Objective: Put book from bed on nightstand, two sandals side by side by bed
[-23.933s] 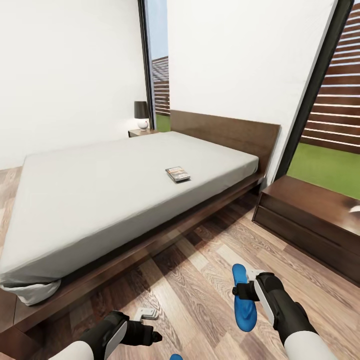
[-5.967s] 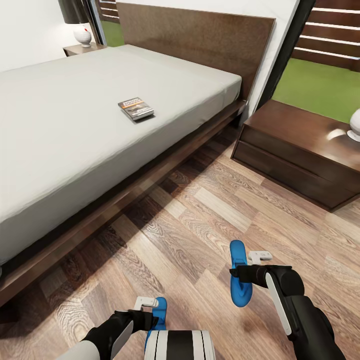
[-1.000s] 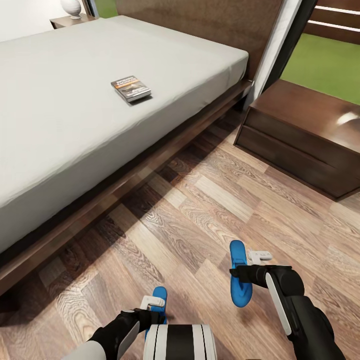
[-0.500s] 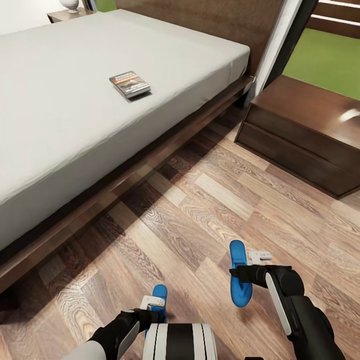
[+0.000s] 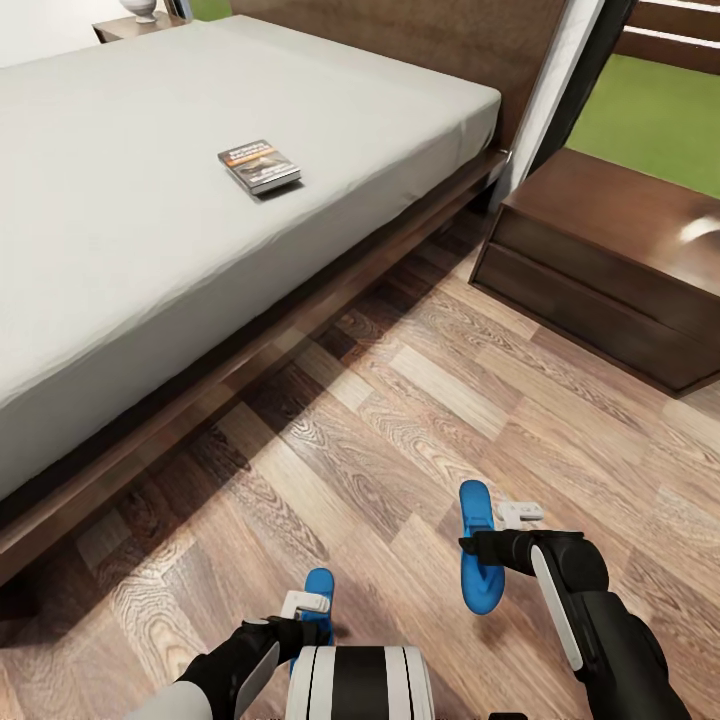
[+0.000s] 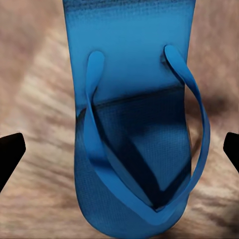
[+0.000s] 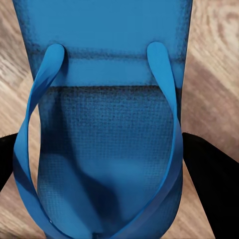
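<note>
The book [image 5: 260, 165] lies flat on the pale-grey bed [image 5: 120, 230], out toward the headboard side. One blue sandal [image 5: 476, 585] hangs over the wood floor with my right gripper [image 5: 495, 532] shut on it; the dark fingers [image 7: 209, 174] press against its sides [image 7: 104, 74]. The other sandal [image 5: 319, 588] sits at my left gripper [image 5: 310, 618]. In the left wrist view that gripper [image 6: 119, 152] is open, its fingertips [image 6: 10, 154] spread clear of the sandal [image 6: 134, 99]. A nightstand [image 5: 600, 250] stands right of the bed.
A second nightstand [image 5: 125, 27] with a white lamp base [image 5: 145, 8] stands beyond the bed's far side. Brown plank floor [image 5: 400, 420] runs between the bed frame [image 5: 330, 300] and my arms. A dark-framed window [image 5: 650, 110] shows grass.
The view has shifted a little, so the book and bed sit slightly higher in the picture. Both grippers and both sandals keep their places.
</note>
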Motion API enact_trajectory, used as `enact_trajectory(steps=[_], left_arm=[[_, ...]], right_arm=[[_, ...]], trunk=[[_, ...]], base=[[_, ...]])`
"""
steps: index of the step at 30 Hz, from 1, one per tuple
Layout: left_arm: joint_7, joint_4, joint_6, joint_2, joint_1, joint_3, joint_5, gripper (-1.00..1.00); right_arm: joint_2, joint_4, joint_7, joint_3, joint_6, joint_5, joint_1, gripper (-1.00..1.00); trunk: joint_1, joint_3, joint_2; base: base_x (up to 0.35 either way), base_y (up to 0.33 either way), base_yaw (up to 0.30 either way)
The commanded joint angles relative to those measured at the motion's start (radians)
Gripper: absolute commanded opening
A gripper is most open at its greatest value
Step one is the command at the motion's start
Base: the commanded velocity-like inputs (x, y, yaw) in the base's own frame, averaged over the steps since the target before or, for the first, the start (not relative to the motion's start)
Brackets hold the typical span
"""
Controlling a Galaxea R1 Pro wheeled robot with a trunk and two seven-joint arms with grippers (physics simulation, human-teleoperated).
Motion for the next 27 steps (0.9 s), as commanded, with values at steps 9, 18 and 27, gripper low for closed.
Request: enact_trajectory(steps=[9,18,27], left_arm=[[0.001,-0.002,0.005,0.001,0.000,-0.005,0.010,1.00],[0.001,-0.003,-0.001,0.001,0.000,-0.005,0.010,1.00],[0.000,-0.002,-0.010,0.001,0.000,-0.005,0.010,1.00]], right_arm=[[0.000,-0.001,0.004,-0.001,0.004,0.001,0.000,-1.00],[0.000,-0.001,0.004,-0.001,0.004,0.001,0.000,-1.00],[0.000,-0.001,0.004,-0.001,0.004,0.001,0.000,-1.00]], trunk=[[0.001,-0.008,-0.001],[0.001,-0.008,-0.001],[0.002,-0.020,-0.001]], base=[[0.000,0.000,0.000],[0.000,0.000,0.000],[0.000,0.000,0.000]])
